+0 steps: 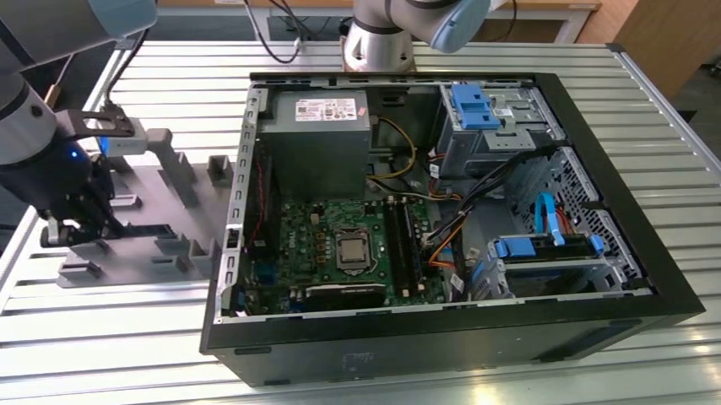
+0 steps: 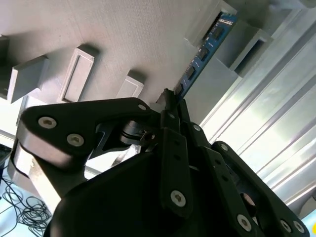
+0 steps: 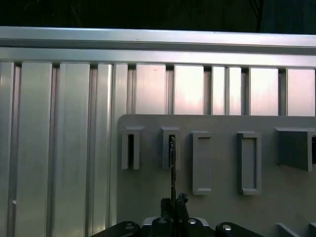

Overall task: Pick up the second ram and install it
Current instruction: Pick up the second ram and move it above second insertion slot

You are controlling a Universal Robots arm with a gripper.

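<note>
The second ram [image 2: 202, 52] is a slim blue circuit-board stick held on edge just above the grey holder plate [image 2: 123, 34]. Its far end is just above a grey bracket. In the first wrist view the ram [image 3: 172, 170] appears edge-on as a thin dark line running over a slotted post. My gripper [image 2: 170, 98] has its black fingers pressed on the stick's near end, as the gripper [image 3: 173, 203] in the first wrist view also shows. In the exterior view the gripper [image 1: 73, 229] hangs low over the holder plate [image 1: 169, 245], at the exterior view's left of the open computer case [image 1: 631, 253].
The case lies on its side on a slatted aluminium table [image 1: 90, 337]. Inside are the green motherboard [image 1: 316, 236] with black memory slots [image 1: 400, 240], a grey power supply [image 1: 316, 143], blue drive latches [image 1: 474, 105] and loose cables. Several grey posts [image 3: 249, 160] stand on the holder plate.
</note>
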